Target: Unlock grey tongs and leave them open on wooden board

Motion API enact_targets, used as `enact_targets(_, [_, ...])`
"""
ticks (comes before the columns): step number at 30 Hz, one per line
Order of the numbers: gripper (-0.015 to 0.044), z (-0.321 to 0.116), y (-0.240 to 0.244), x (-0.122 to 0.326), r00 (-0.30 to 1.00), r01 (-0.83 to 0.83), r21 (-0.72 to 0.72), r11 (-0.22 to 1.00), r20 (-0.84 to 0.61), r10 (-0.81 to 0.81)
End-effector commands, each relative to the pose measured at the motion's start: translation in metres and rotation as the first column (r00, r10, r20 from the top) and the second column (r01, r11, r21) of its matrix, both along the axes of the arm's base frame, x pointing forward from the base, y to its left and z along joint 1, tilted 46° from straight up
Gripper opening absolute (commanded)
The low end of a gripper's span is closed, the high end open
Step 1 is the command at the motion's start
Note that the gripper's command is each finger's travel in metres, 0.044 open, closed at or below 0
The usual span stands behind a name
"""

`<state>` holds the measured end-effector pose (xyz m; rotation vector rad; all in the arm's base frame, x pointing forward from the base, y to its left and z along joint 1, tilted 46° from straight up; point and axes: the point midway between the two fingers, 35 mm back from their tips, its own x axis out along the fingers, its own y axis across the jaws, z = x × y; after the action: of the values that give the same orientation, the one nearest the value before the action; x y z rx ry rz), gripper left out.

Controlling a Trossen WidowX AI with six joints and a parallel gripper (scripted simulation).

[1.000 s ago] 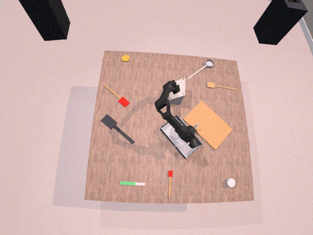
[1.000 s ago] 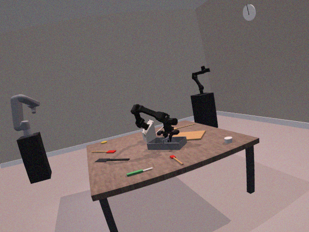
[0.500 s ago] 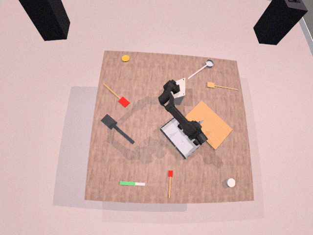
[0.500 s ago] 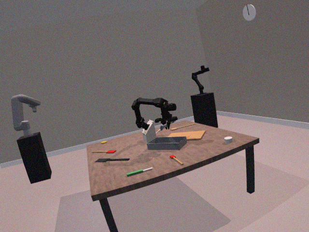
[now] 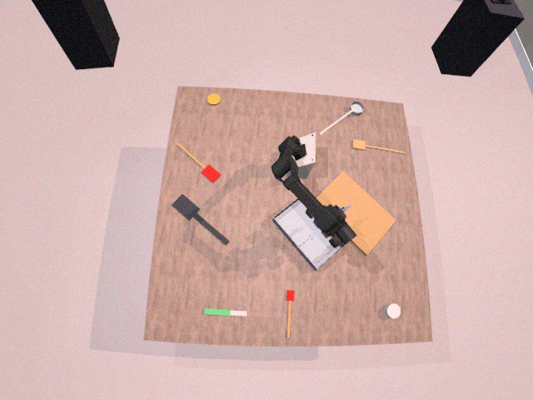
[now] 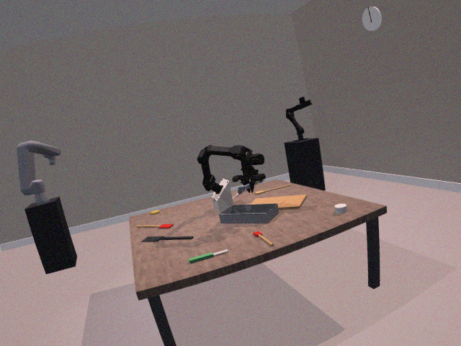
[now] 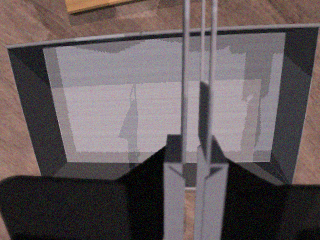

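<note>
My gripper (image 6: 251, 189) (image 7: 185, 152) is shut on the grey tongs (image 5: 346, 208) (image 6: 243, 189) (image 7: 185, 90), fingers pointing down. It holds them raised above the table. In the wrist view their slim arms run close together, away from the fingers; whether the lock is released cannot be told. In the top view the arm hides most of the tongs; only a small bluish-grey end shows over the board. The roasting tin (image 5: 295, 241) (image 6: 245, 218) (image 7: 31, 110) lies below, with nothing resting across it. The wooden board (image 5: 372, 215) (image 6: 284, 201) (image 7: 100, 4) lies flat beside the tin.
A wooden spatula (image 5: 359, 144) and a ladle (image 5: 356, 107) lie beyond the board. A white round pot (image 5: 393, 311) (image 6: 340, 208) stands near a corner. A black spatula (image 5: 185, 207) and red-headed tools (image 5: 211, 173) (image 6: 257, 233) lie around the tin.
</note>
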<state>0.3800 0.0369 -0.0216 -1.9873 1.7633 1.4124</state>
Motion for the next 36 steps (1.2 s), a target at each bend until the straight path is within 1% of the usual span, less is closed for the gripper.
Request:
enact_targets(1, [-0.015,-0.011,0.016,-0.004,0.995,0.066,-0.002,0.998,0.077,-0.066])
enact_targets(11, [-0.015,-0.034,0.045,-0.016,0.933,0.251,0.004,0.968,0.265,-0.243])
enact_targets(22, [-0.015,-0.06,0.074,-0.032,0.792,0.438,0.045,0.898,0.453,-0.409])
enact_targets(31, [-0.015,-0.061,0.076,-0.034,0.779,0.451,0.049,0.891,0.466,-0.42])
enact_targets(36, [-0.015,-0.068,0.085,-0.039,0.722,0.501,0.072,0.862,0.515,-0.462])
